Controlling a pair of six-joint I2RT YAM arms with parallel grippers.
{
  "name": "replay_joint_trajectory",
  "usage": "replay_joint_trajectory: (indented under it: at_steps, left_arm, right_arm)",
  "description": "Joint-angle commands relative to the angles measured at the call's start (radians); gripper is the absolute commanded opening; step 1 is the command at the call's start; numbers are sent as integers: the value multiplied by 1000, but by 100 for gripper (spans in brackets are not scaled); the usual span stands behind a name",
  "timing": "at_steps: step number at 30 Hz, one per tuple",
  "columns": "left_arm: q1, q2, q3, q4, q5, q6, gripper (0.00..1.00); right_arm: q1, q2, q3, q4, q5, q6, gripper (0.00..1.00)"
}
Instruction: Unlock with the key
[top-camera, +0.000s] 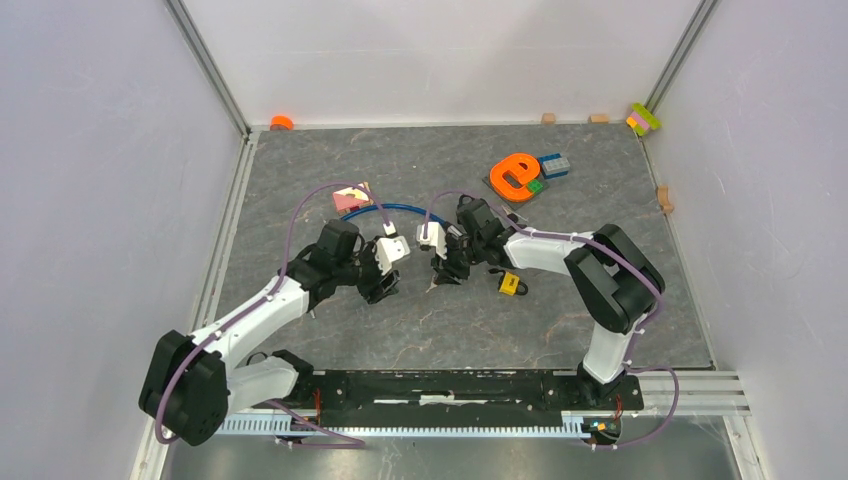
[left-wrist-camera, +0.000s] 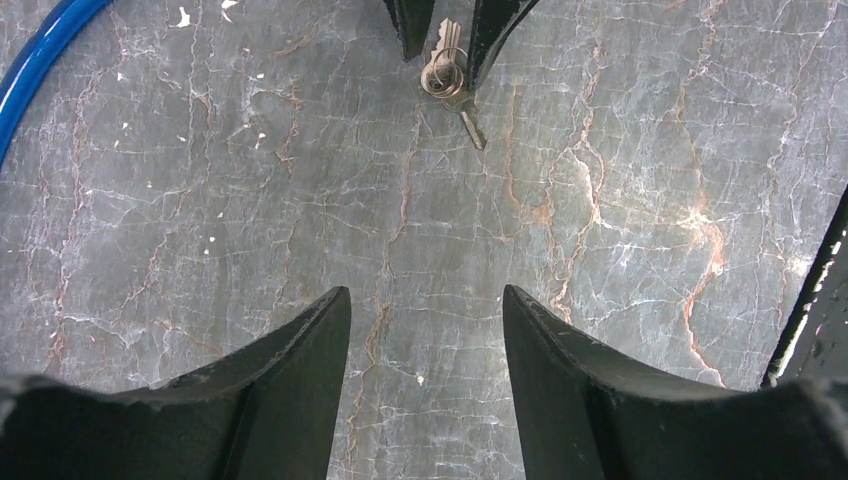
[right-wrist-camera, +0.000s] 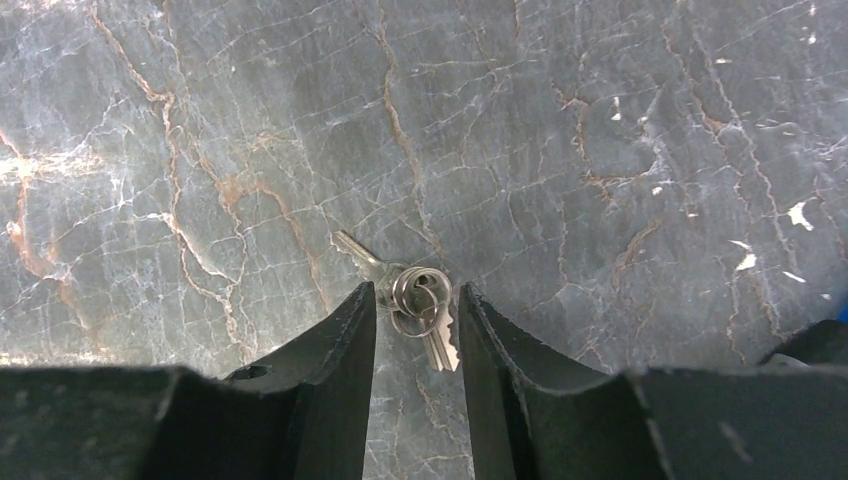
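Two silver keys on a ring (right-wrist-camera: 420, 300) lie flat on the grey marbled table; they also show in the left wrist view (left-wrist-camera: 445, 72). My right gripper (right-wrist-camera: 417, 290) is down at the table with its fingers either side of the ring, jaws narrowly apart, one key blade against the right finger. In the top view it (top-camera: 443, 272) sits mid-table. A small yellow and black padlock (top-camera: 510, 284) lies just right of it. My left gripper (left-wrist-camera: 427, 295) is open and empty, facing the keys from the left (top-camera: 385, 288).
A blue cable (top-camera: 390, 208) curves across the table behind both grippers. An orange letter block (top-camera: 515, 175) with a blue brick (top-camera: 555, 165) lies at the back right, and a pink piece (top-camera: 350, 197) at the back left. Small blocks line the far wall.
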Motion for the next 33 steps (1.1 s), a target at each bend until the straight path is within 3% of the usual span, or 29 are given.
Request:
replay_joint_trajectory:
  at_steps: [1,13,24,28,33]
  left_arm:
    - [5,-1,9,15,2,51,65]
    - [4,37,35,23,28,49,66]
    - [5,53,43,31,54,42,66]
    - [5,53,43,32,58,43,67]
    - [4,53,35,48,61,39,67]
  right_arm:
    - [5,-4,10,-25,-38,-16,40]
    - [4,19,20,-43,-6,-28,23]
    - [5,-6,7,-40,57,-29,33]
    - [5,0,7,-47,60,-29,30]
    - [5,-5,10,-53,63,-32,19]
